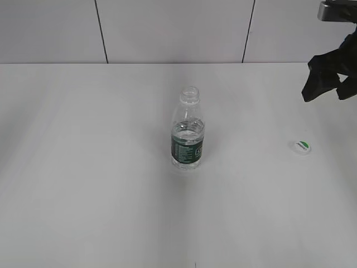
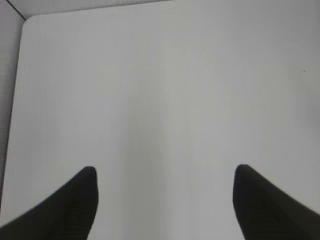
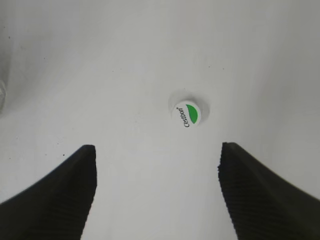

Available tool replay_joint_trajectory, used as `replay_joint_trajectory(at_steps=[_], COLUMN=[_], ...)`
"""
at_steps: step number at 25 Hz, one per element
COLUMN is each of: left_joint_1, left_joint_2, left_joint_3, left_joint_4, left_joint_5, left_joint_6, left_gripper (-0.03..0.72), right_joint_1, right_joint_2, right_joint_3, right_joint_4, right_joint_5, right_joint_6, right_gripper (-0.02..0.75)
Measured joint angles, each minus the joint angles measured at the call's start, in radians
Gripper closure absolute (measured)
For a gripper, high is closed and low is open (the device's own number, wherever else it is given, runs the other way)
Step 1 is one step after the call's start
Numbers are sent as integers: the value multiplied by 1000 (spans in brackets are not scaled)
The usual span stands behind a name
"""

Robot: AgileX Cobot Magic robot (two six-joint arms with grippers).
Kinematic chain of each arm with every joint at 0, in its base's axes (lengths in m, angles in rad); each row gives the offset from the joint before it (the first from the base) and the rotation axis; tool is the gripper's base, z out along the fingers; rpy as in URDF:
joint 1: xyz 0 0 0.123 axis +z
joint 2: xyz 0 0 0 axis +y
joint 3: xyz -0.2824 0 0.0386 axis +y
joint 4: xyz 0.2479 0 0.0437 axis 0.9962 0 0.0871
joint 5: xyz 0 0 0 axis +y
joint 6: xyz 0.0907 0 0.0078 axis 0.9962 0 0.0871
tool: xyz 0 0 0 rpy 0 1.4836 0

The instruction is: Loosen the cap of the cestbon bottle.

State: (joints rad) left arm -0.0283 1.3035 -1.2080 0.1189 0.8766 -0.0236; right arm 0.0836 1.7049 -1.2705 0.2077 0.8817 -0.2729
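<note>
The cestbon bottle (image 1: 188, 131) stands upright at the middle of the white table, clear with a dark green label, its threaded neck open with no cap on it. The cap (image 1: 302, 147) lies flat on the table to the bottle's right, white with a green mark; it also shows in the right wrist view (image 3: 186, 113). My right gripper (image 1: 326, 84) hangs open and empty above the table, behind the cap; its jaws (image 3: 156, 150) are spread with the cap ahead of them. My left gripper (image 2: 165, 172) is open and empty over bare table and is out of the exterior view.
The white table (image 1: 83, 184) runs back to a tiled wall (image 1: 167, 28). The left wrist view shows the table's rounded far-left corner (image 2: 30, 22).
</note>
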Motion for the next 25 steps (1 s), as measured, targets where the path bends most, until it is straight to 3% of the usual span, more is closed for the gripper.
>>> replay_joint_trajectory(at_steps=[13,25], left_joint_1=[0,0], left_joint_2=[-439,-873], left_joint_3=[6,236], left_joint_4=[4,-10], left_joint_5=[250,303], left_joint_6=[24,63], left_gripper=[190,190], right_joint_1=[0,0], right_joint_2=[-6,-92], right_joint_3=[0,0], right_joint_4=[4,17], right_joint_5=[33,33], right_joint_6=[0,0], right_gripper=[158,158])
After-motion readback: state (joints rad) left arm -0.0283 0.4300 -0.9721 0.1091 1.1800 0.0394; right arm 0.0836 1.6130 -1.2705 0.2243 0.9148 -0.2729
